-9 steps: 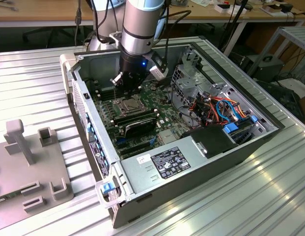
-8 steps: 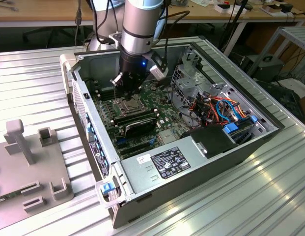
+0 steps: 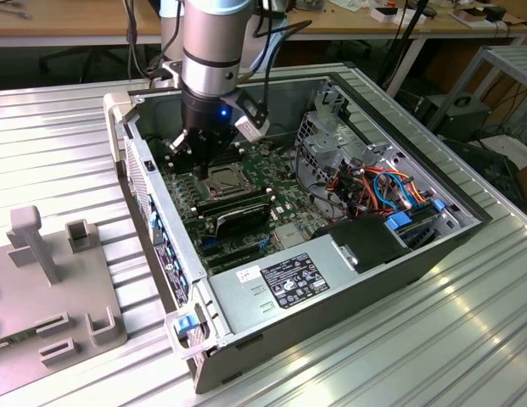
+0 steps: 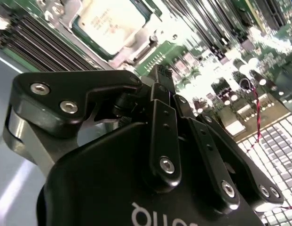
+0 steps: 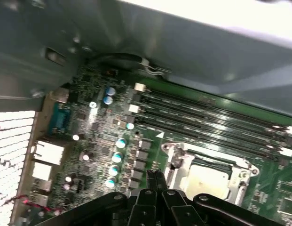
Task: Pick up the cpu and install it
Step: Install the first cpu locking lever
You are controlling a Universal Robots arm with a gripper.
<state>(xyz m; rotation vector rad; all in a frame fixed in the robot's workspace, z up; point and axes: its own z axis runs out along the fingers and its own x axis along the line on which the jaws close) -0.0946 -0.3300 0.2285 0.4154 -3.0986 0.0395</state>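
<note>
The cpu (image 4: 113,23), a flat silver-grey square, lies inside the socket frame (image 5: 176,162) on the green motherboard (image 3: 271,182); in the first wrist view the cpu (image 5: 207,181) sits in the same frame. My gripper (image 3: 199,157) hangs low inside the open computer case, just beside the socket (image 3: 225,180). In both wrist views its black fingers are pressed together with nothing between them, and the gripper (image 4: 160,75) (image 5: 155,176) hovers above the board next to the socket, not touching the chip.
Long black memory slots (image 5: 207,117) run beside the socket. The case walls (image 3: 153,195) enclose the board. A power supply (image 3: 288,284) and a drive cage with coloured cables (image 3: 382,191) fill the exterior view's right. A grey fixture (image 3: 51,280) stands on the table at the left.
</note>
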